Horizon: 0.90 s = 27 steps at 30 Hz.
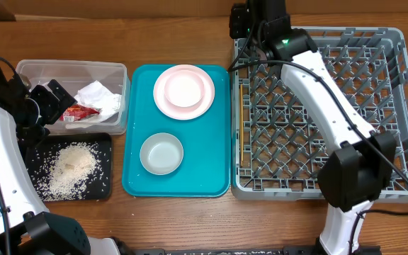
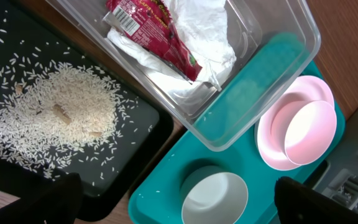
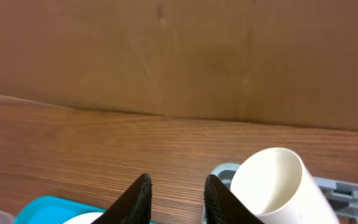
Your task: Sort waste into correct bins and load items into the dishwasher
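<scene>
The clear tub holds the white napkin and red wrapper. Rice lies heaped on the black tray. A pink plate carrying a pink bowl sits beside a grey-green bowl. My left gripper hangs wide open above the tub's near corner, holding nothing. At the grey dish rack's far left corner, a white cup lies tilted. My right gripper is closing just left of it, with only bare table showing between its fingers. Chopsticks lie along the rack's left edge.
The teal serving tray lies between the bins and the rack, with the plate and bowls on it. Wooden table runs behind the rack and tray. My right arm stretches over the rack's middle.
</scene>
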Each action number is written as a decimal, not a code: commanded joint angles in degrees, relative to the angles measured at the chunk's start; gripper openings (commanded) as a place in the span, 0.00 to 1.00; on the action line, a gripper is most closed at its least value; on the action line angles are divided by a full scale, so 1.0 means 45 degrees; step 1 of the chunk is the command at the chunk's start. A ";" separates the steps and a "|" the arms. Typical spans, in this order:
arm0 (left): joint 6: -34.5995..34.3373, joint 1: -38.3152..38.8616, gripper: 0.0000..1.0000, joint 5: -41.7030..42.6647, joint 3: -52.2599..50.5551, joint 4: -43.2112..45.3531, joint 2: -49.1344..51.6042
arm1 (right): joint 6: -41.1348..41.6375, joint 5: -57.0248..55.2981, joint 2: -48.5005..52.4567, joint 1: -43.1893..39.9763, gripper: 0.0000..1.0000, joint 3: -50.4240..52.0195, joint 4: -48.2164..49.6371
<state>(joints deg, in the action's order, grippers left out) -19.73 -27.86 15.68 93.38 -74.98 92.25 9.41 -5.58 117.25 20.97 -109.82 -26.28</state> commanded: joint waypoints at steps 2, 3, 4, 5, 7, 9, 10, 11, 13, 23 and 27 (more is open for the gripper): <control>-0.0136 -0.0044 1.00 -0.0049 0.0253 0.0053 -0.0097 | -0.0102 -0.0272 0.1229 -0.0078 0.29 -0.0141 0.0282; -0.0136 -0.0044 1.00 -0.0049 0.0257 0.0053 -0.0097 | -0.0102 -0.0272 0.1394 -0.0078 0.29 -0.0141 0.0335; -0.0136 -0.0044 1.00 -0.0053 0.0253 0.0053 -0.0097 | -0.0102 -0.0272 0.1559 -0.0078 0.28 -0.0141 0.0359; -0.0136 -0.0044 1.00 -0.0053 0.0257 0.0053 -0.0097 | -0.0102 -0.0277 0.1739 -0.0083 0.29 -0.0141 0.0355; -0.0136 -0.0044 1.00 -0.0053 0.0257 0.0053 -0.0097 | -0.0107 -0.0287 0.1991 -0.0097 0.28 -0.0141 0.0296; -0.0136 -0.0044 1.00 -0.0053 0.0257 0.0053 -0.0097 | -0.0102 -0.0384 0.2089 -0.0097 0.25 -0.0141 0.0044; -0.0136 -0.0044 1.00 -0.0053 0.0257 0.0053 -0.0097 | -0.0102 -0.0563 0.2089 -0.0092 0.24 -0.0141 -0.0126; -0.0136 -0.0044 1.00 -0.0053 0.0257 0.0053 -0.0097 | -0.0102 -0.0811 0.2089 -0.0092 0.22 -0.0141 -0.0316; -0.0136 -0.0044 1.00 -0.0049 0.0257 0.0053 -0.0097 | -0.0102 -0.1219 0.2069 -0.0092 0.22 -0.0141 -0.0617; -0.0136 -0.0044 1.00 -0.0053 0.0257 0.0053 -0.0097 | -0.0049 -0.1433 0.1336 -0.0015 0.19 -0.0151 -0.2875; -0.0136 -0.0044 1.00 -0.0053 0.0257 0.0053 -0.0097 | -0.0058 -0.0695 0.0423 0.0214 0.19 -0.0151 -0.2584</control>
<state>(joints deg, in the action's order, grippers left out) -19.73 -27.86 15.66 93.38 -74.98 92.25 8.97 -10.50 126.15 20.88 -109.80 -39.59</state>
